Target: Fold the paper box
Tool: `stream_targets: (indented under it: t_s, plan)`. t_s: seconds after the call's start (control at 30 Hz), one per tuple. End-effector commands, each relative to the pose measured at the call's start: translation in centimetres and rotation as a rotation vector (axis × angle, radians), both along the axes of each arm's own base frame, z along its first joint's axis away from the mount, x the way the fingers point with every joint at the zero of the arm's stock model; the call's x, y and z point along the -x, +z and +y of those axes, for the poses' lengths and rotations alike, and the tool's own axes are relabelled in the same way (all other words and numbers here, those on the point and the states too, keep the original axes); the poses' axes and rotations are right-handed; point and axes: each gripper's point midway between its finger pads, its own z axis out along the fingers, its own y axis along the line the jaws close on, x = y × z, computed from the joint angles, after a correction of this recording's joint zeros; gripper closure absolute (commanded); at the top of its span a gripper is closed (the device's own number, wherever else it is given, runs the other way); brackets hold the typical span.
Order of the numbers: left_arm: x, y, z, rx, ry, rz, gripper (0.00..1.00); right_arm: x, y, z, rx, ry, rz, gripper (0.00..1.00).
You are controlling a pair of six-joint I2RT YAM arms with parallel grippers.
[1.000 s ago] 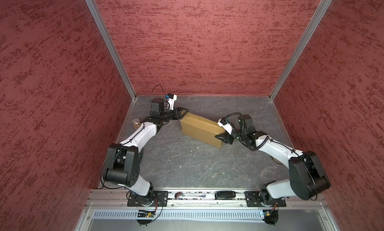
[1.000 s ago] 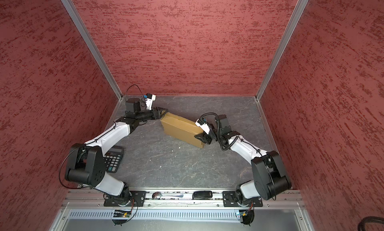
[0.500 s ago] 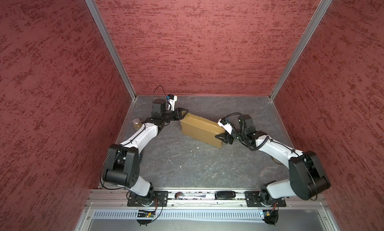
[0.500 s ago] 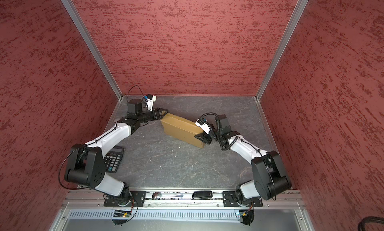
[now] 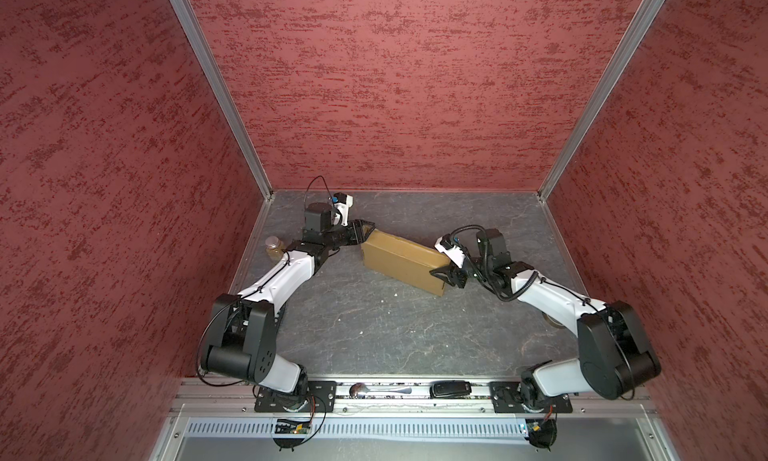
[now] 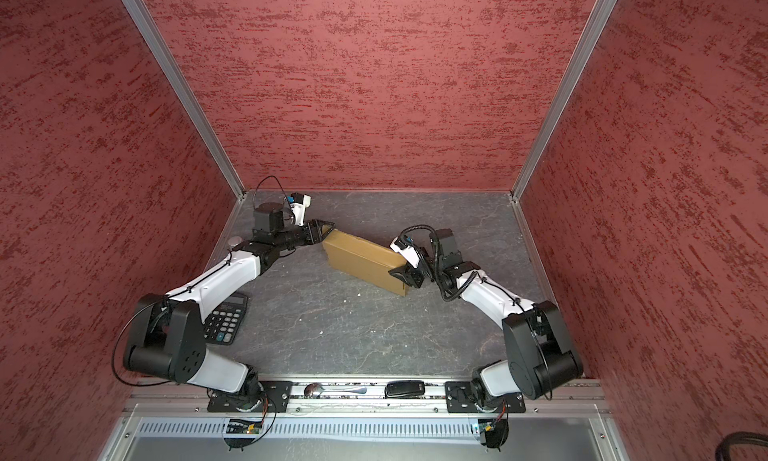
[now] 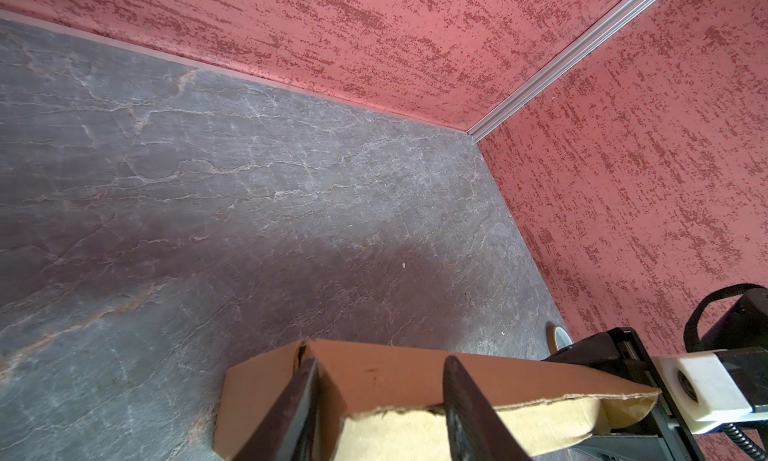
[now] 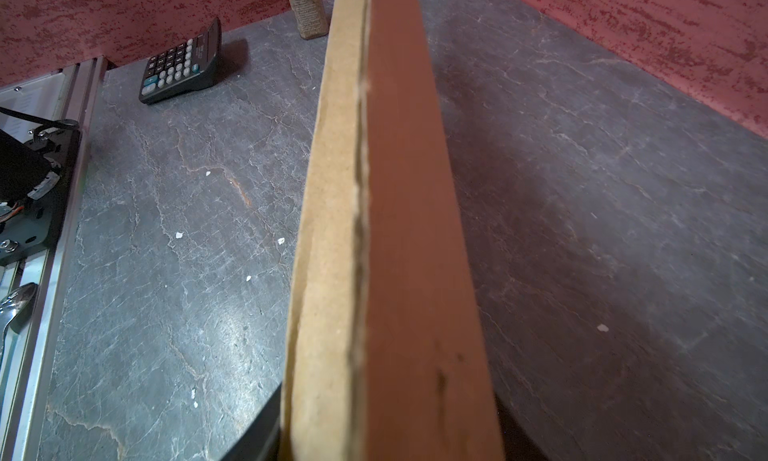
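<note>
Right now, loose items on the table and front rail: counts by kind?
paper box: 1
calculator: 1
jar: 1
spoon: 1
black fob-like device: 1
tape roll: 1
Total: 6

A grey, veined worktop (image 5: 374,334) fills the lower middle of both top views, boxed in by red textured walls (image 5: 395,85). A black calculator (image 6: 225,322) lies at lower left in a top view. A small capped jar (image 5: 274,248) stands at the worktop's left edge. A spoon (image 5: 359,390) and a black fob-like object (image 5: 451,388) lie close together on the front rail (image 5: 395,405). A tape roll (image 7: 559,336) sits just beside a wall. White crumbs (image 8: 178,234) dot the worktop.
</note>
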Motion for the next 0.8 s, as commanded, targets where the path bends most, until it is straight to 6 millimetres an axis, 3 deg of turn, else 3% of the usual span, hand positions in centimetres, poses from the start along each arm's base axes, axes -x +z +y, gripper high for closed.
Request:
stream_targets:
  t_s: [0.0,0.77]
  plan:
    - [0.95,-0.38,-0.5,0.0,-0.014,0.012,0.51,-0.66,1.61,0.3,-0.012,-0.016,-0.052,0.8]
    - [0.59,-0.71,0.13,-0.005,0.029,0.013,0.51,-0.23,2.58,-0.03,-0.013,-0.022,-0.082,0.44]
